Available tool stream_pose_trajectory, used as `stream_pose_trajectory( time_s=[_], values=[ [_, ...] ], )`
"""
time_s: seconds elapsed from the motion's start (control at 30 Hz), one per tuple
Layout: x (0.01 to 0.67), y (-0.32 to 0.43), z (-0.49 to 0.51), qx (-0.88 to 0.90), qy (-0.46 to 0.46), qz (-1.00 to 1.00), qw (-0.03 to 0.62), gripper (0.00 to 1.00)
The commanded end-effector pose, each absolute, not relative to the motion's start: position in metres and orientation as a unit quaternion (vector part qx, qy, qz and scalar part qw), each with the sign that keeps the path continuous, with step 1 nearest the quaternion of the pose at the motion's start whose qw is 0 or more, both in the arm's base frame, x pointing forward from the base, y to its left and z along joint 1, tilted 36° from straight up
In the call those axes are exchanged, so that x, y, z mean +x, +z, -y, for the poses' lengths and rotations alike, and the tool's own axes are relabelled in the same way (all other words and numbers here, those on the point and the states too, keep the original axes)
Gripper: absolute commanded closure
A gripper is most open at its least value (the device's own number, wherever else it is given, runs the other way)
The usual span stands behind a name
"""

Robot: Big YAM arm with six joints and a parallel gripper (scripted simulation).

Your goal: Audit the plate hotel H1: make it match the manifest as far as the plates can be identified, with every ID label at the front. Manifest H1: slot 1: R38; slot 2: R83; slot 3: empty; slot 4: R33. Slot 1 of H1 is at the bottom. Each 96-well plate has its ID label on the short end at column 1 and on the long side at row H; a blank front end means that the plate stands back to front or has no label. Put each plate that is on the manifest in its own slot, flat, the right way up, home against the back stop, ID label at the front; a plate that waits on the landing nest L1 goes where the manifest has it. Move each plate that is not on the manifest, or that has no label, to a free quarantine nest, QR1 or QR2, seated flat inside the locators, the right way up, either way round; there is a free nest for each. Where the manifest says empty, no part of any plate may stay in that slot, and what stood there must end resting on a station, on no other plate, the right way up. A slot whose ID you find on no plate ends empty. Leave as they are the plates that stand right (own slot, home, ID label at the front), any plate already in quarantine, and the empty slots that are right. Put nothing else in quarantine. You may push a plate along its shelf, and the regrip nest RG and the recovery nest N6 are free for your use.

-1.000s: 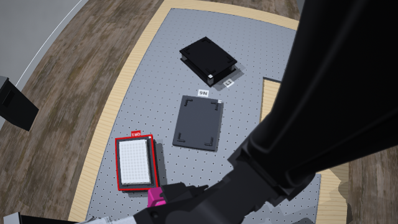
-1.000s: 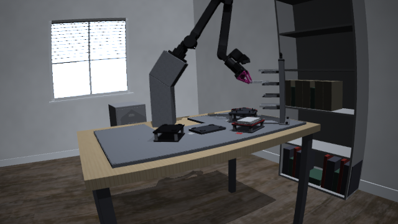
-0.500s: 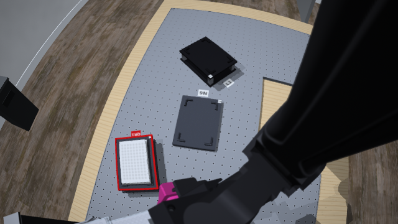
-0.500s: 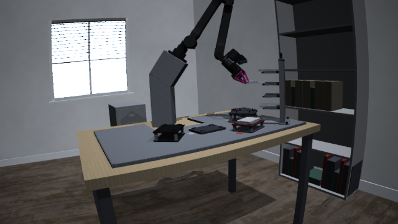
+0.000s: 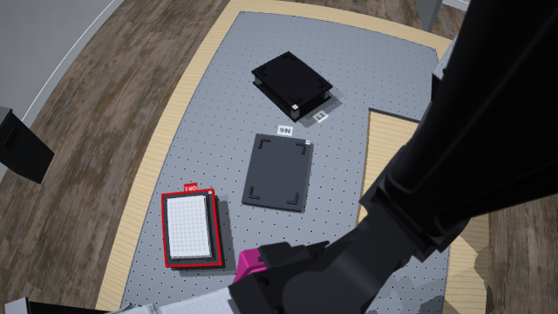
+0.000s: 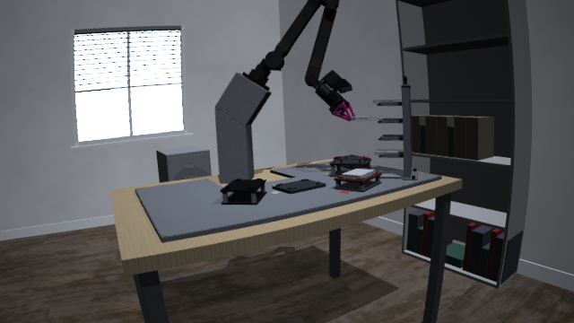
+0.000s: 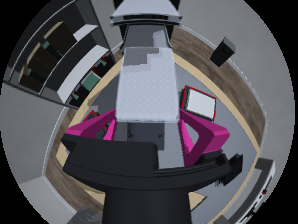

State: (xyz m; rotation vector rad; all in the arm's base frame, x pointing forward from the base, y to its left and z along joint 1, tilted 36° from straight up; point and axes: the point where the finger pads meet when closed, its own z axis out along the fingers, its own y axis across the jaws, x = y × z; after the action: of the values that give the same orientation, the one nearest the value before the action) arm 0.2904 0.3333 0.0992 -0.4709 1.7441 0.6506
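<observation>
My gripper [image 6: 351, 117] [image 7: 147, 112] is shut on a pale 96-well plate [image 6: 367, 118] [image 7: 148, 95] [image 5: 196, 302], holding it by its long sides near one short end. The plate is level at the height of the hotel's third shelf [image 6: 391, 120], in front of it. No ID label is readable on it. The hotel H1 [image 6: 406, 135] also carries pale plates at its top shelf and apparently at the bottom one; their labels cannot be read. A white plate [image 5: 188, 227] [image 6: 360, 173] [image 7: 201, 102] sits in the red-rimmed nest QR1 [image 5: 166, 231].
Nest N6 [image 5: 279, 174] [image 6: 298, 186] and raised nest L1 [image 5: 289, 78] [image 6: 244, 184] are empty. Another raised dark nest [image 6: 352, 160] with some red stands behind QR1. The arm hides part of the table in the top view. A bookshelf [image 6: 520, 157] stands beyond the hotel.
</observation>
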Motion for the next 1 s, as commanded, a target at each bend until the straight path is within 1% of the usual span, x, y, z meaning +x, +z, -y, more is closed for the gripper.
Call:
stream_pose_trajectory(
  time_s=[0.0,0.97],
  values=[
    [0.283,0.098,-0.334,-0.199,0.288,-0.742,0.572,0.14],
    [0.255,0.077,-0.314,-0.200,0.285,-0.744,0.570,0.14]
  ],
)
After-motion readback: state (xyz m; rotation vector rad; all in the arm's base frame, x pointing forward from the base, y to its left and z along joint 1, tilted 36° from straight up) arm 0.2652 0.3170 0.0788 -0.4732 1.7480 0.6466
